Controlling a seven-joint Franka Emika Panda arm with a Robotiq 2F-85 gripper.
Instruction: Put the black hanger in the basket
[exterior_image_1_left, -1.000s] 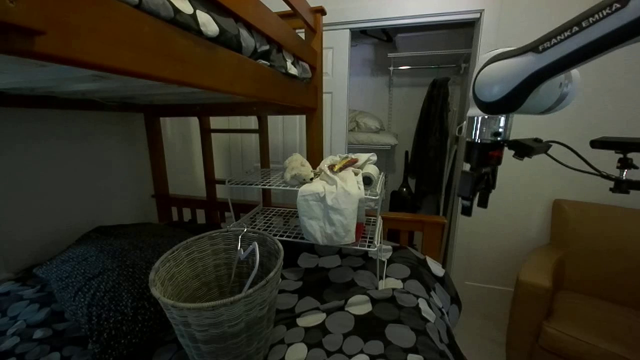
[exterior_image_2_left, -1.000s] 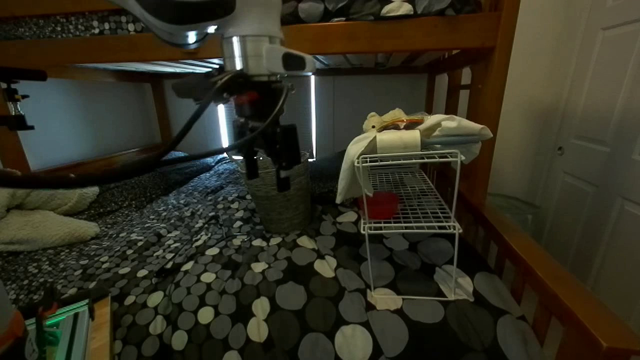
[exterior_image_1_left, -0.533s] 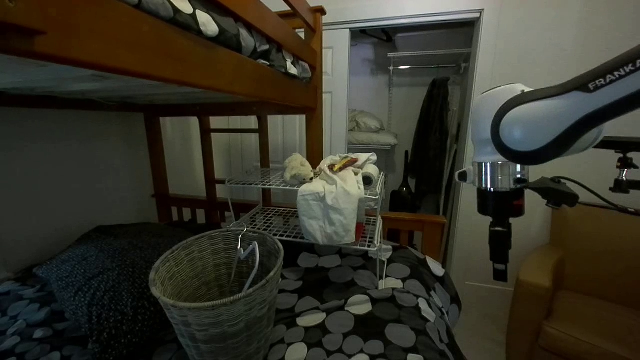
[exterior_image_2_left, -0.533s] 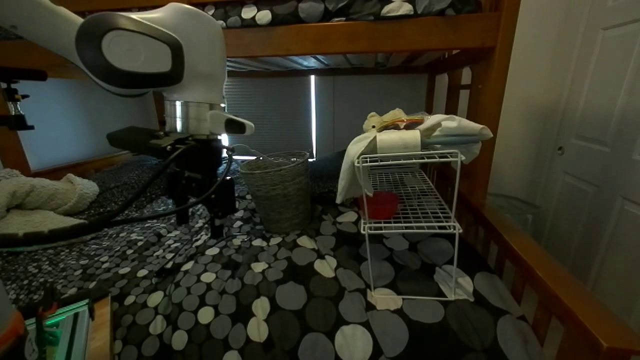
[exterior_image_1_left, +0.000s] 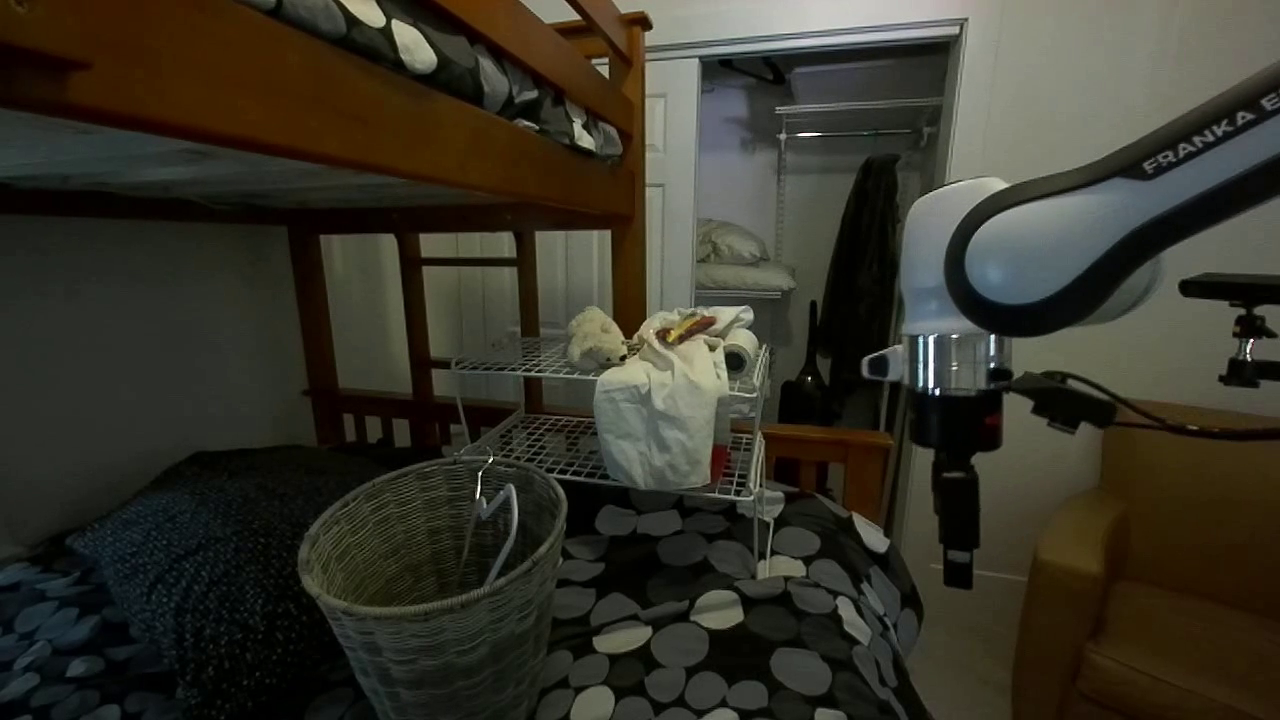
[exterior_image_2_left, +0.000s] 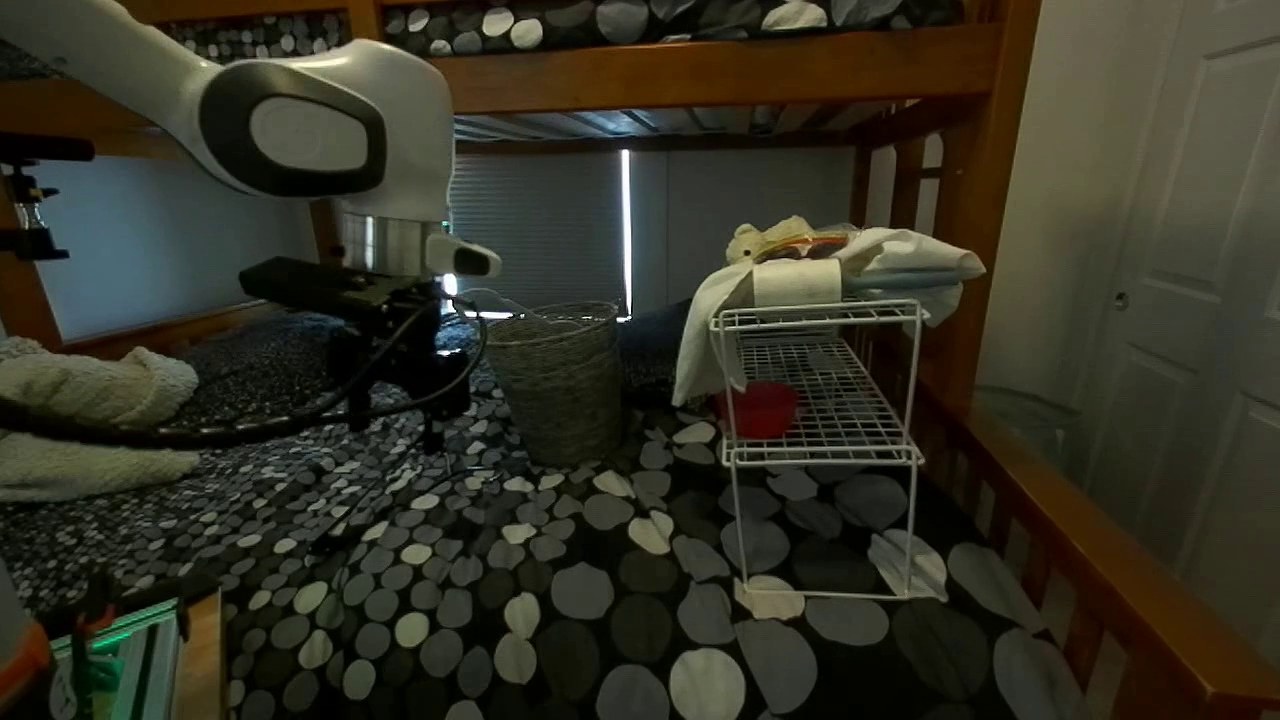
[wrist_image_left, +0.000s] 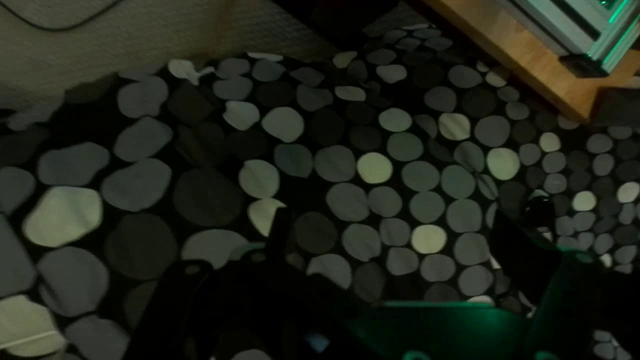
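Note:
The wicker basket (exterior_image_1_left: 430, 610) stands upright on the bed; it also shows behind my gripper in an exterior view (exterior_image_2_left: 560, 390). A white hanger (exterior_image_1_left: 508, 535) leans inside it, hook at the rim. The black hanger appears to lie flat on the patterned bedspread before the basket, as a faint thin dark shape with a bright hook line (exterior_image_2_left: 475, 468); its outline is hard to tell. My gripper (exterior_image_2_left: 396, 425) points down above the bed, short of the basket. In the wrist view the gripper (wrist_image_left: 390, 220) has its fingers wide apart, with only bedspread between them.
A white wire rack (exterior_image_2_left: 820, 460) stands beside the basket, holding a white cloth (exterior_image_1_left: 665, 420), a teddy bear (exterior_image_1_left: 595, 340) and a red bowl (exterior_image_2_left: 762, 410). The upper bunk rail (exterior_image_2_left: 720, 75) crosses overhead. A fleece blanket (exterior_image_2_left: 100, 400) and an armchair (exterior_image_1_left: 1150, 560) are nearby.
My gripper has moved down and away from in front of the basket, and is still moving fast. It stays open. The basket and white hanger have not moved.

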